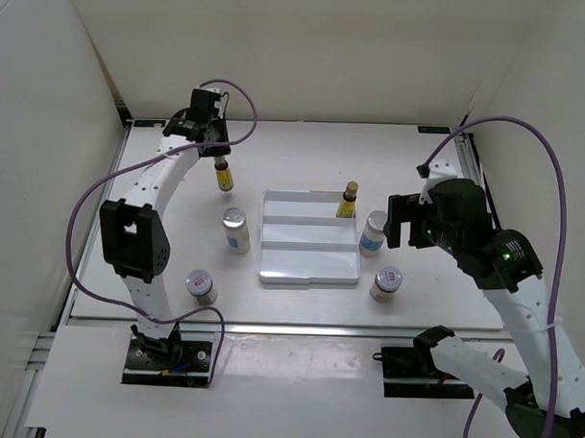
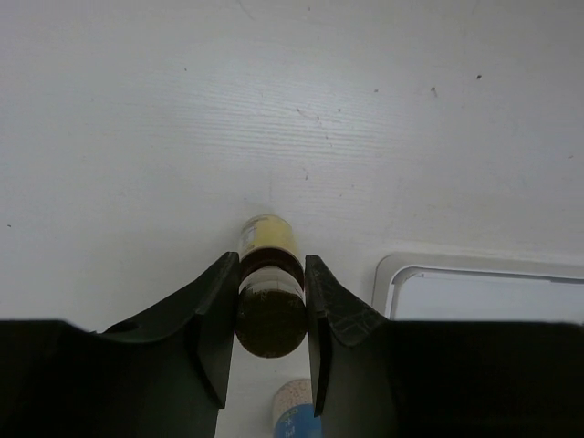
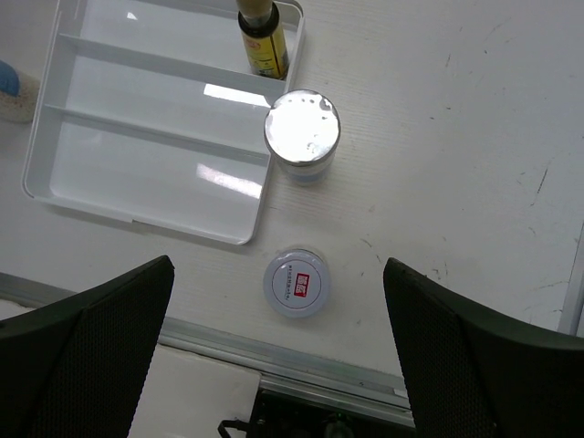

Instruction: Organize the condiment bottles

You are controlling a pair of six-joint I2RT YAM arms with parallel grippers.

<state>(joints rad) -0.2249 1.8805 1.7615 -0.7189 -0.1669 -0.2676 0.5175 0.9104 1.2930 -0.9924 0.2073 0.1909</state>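
Nearest the bases, the right gripper (image 3: 278, 265) hangs with its fingers spread wide above the right red-marked jar (image 3: 297, 283), holding nothing. The right silver-lidded cylinder (image 3: 302, 135) stands just beyond, beside the tray (image 1: 308, 275).

Farther off, at the far left, the left gripper (image 2: 271, 274) is pressed together on a slim brown bottle (image 2: 269, 306) — both fingers meet its sides. The step in hand looks like the pickup of this bottle; whether it is off the table (image 1: 304, 152) I cannot tell. The next move likely calls for a carry rightward to the tray's far compartment, where the other brown bottle (image 1: 348, 199) stands at the right end — clearing the rim on the way in.

The left jar (image 1: 201, 286) and left cylinder (image 1: 235, 229) stand outside the tray, nearer than that path. Bare table lies between bottle and tray, and the back wall (image 1: 327, 57) rises close behind the left gripper.
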